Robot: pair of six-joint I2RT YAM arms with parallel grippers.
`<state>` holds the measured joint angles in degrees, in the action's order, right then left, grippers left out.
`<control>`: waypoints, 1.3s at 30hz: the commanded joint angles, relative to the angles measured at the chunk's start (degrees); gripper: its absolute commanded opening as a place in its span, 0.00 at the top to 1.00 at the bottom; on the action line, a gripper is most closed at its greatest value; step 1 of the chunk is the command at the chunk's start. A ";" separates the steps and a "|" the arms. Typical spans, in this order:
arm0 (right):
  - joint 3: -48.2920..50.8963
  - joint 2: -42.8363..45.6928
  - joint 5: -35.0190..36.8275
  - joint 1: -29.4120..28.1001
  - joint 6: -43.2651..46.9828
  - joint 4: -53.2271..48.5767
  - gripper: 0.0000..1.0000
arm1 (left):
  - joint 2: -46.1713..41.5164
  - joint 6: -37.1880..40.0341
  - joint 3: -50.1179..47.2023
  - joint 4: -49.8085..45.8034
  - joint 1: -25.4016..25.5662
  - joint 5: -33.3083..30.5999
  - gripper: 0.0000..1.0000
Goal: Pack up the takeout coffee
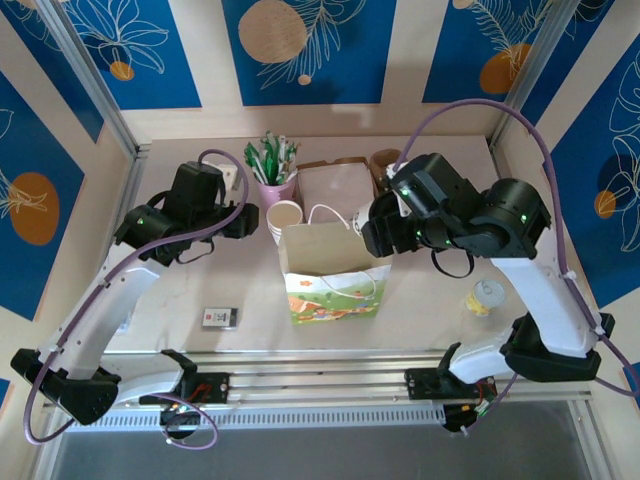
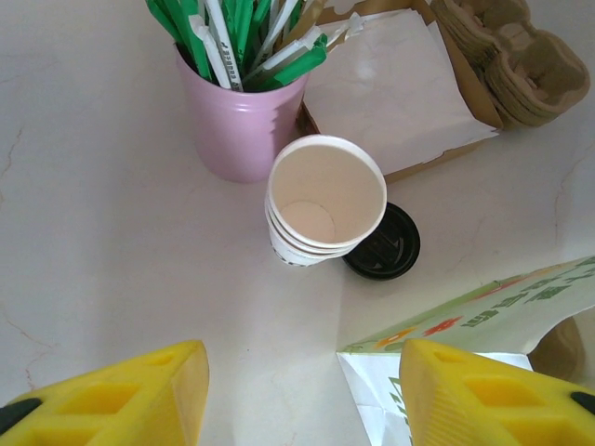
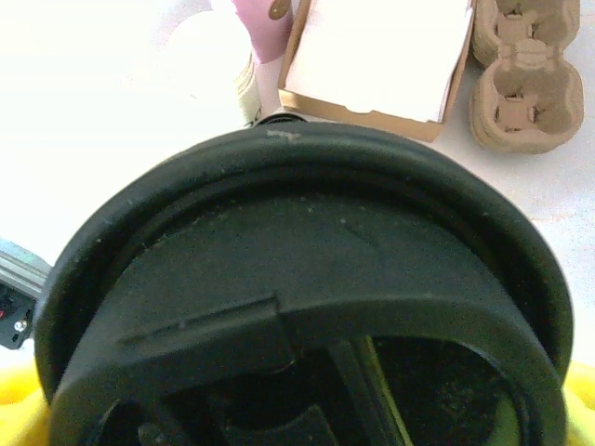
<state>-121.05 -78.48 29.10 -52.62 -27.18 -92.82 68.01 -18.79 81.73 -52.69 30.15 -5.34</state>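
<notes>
The takeout coffee's black lid [image 3: 307,279] sits right under the right wrist camera, with yellow fingertips [image 3: 20,409] at the bottom corners on either side. My right gripper [image 3: 297,413] is shut on the takeout coffee [image 1: 362,215], held at the right rim of the open paper bag [image 1: 330,270]. The cup's body is mostly hidden. My left gripper [image 2: 302,372] hangs open over bare table with nothing between its fingers, just left of the bag's corner [image 2: 483,316]. In the top view, the left gripper [image 1: 245,215] is left of the cup stack.
A stack of lidless cream cups [image 2: 325,195] stands with a loose black lid [image 2: 383,243] beside it. Behind are a pink cup of green-white sticks [image 2: 242,121], a napkin box [image 2: 390,84] and pulp cup carriers [image 2: 516,56]. A small packet [image 1: 220,317] and a yellowish cup [image 1: 487,297] sit near the front.
</notes>
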 commanded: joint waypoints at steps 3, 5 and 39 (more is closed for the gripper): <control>4.49 0.44 -1.84 -1.62 -2.00 -8.72 0.22 | -0.95 -0.55 -0.62 1.00 -1.06 1.30 0.44; 5.76 0.14 -1.94 -2.13 -2.18 -8.74 0.22 | -1.13 -0.64 -0.74 1.09 -1.23 1.43 0.44; 10.99 -8.13 -7.90 -1.01 4.77 -8.63 0.23 | -1.39 -0.90 -3.36 2.32 -2.47 4.29 0.43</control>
<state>-109.58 -86.00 23.07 -54.48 -23.97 -92.84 66.92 -19.18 78.78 -51.40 28.60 -2.44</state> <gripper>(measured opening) 0.806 0.566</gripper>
